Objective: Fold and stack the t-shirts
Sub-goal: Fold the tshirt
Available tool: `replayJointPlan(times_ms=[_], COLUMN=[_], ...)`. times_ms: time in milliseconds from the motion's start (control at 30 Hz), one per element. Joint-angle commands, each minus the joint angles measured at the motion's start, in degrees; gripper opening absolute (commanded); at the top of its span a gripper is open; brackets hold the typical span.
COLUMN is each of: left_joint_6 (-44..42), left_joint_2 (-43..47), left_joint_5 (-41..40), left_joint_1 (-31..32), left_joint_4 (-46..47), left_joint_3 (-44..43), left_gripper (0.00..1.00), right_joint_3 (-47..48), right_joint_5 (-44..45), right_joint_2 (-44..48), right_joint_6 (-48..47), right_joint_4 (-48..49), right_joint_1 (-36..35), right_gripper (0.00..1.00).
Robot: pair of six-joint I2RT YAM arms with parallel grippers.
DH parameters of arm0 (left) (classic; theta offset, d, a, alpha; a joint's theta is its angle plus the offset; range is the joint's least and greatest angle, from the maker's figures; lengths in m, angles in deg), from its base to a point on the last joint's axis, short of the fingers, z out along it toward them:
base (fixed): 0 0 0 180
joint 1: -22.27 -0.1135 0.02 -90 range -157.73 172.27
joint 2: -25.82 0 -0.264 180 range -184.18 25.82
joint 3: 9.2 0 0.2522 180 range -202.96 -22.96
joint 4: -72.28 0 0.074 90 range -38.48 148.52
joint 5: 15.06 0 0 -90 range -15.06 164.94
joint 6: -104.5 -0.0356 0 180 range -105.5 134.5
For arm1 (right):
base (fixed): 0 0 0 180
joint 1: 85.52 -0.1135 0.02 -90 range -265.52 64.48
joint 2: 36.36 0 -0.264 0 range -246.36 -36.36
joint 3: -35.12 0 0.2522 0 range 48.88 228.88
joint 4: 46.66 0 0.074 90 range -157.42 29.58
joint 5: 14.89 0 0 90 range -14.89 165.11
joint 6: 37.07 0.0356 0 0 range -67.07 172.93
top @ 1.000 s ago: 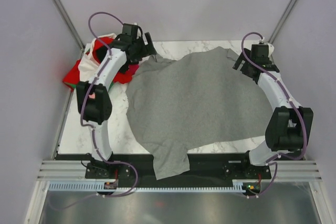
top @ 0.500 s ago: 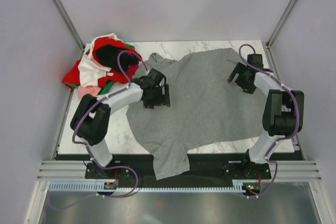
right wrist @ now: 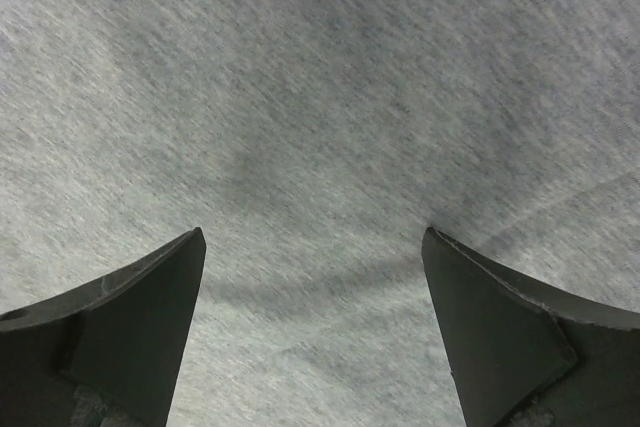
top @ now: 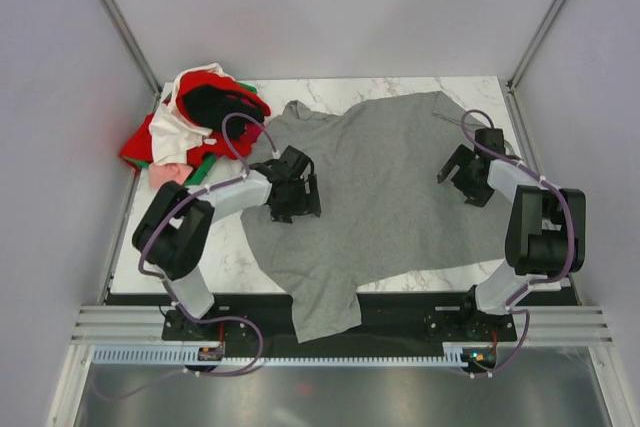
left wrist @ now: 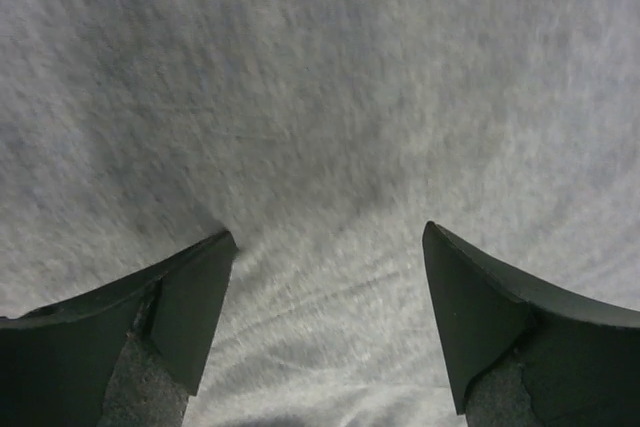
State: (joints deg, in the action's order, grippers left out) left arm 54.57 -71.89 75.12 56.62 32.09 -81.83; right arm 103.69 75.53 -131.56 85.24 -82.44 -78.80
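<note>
A large heather-grey t-shirt (top: 385,182) lies spread over the marble table, one part hanging over the front edge. My left gripper (top: 300,192) is open and low over the shirt's left side; its wrist view (left wrist: 328,247) shows only grey cloth between the spread fingers. My right gripper (top: 462,172) is open and low over the shirt's right side; grey cloth (right wrist: 320,147) fills its wrist view too. A heap of red, white, black, pink and green t-shirts (top: 195,122) lies at the back left corner.
The marble table (top: 225,247) shows bare at the front left. Grey walls and metal frame posts (top: 115,17) close in the back and sides. The black mounting rail (top: 400,312) runs along the front edge.
My left arm swung from the back left corner down onto the shirt's left side. My right gripper came forward and down onto the shirt's right side. The coloured heap is now uncovered.
</note>
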Motion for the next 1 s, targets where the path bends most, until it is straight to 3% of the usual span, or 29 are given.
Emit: replayJointPlan(times_ms=[0,200,300,400,600,667,800,967], left_joint_6=[2.29,-2.19,-5.78,-7.99,-13.88,-13.80,-11.96,-8.88], left_joint_2=[-6.16,-14.86,-19.68,-25.67,-44.03,-47.38,-40.65,-24.75], left_joint_5=[-1.77,-2.30,-1.77,-2.56,-2.04,-1.07,1.20,2.19], left_joint_1=[-3.13,-9.90,-13.15,-15.35,-19.48,-20.37,-20.55,-19.41], left_joint_4=[-0.11,-0.89,-3.00,-9.67,-24.50,-28.13,-29.20,-28.67], left_joint_3=[-1.24,-7.47,-15.28,-28.80,-67.17,-73.38,-71.31,-59.36], left_gripper=[0.88,0.86,0.85,0.85,0.85,0.85,0.85,0.86], right_joint_3=[-0.67,4.07,7.67,11.45,19.71,24.37,31.40,38.62], right_joint_5=[0.63,0.02,-2.79,-6.05,-9.82,-10.09,-8.08,-6.32], right_joint_2=[-1.21,-6.92,-11.23,-15.71,-21.95,-23.10,-23.89,-19.07], right_joint_6=[0.47,0.03,0.99,2.75,4.51,4.07,0.30,-5.15], right_joint_4=[-1.62,-2.24,-2.15,-2.24,-2.58,-3.81,-9.25,-13.39], right_joint_1=[0.22,0.49,0.49,-0.30,-3.29,-3.90,-4.00,-5.66], right_gripper=[0.98,0.98,0.98,0.97,0.98,0.98,0.98,0.98])
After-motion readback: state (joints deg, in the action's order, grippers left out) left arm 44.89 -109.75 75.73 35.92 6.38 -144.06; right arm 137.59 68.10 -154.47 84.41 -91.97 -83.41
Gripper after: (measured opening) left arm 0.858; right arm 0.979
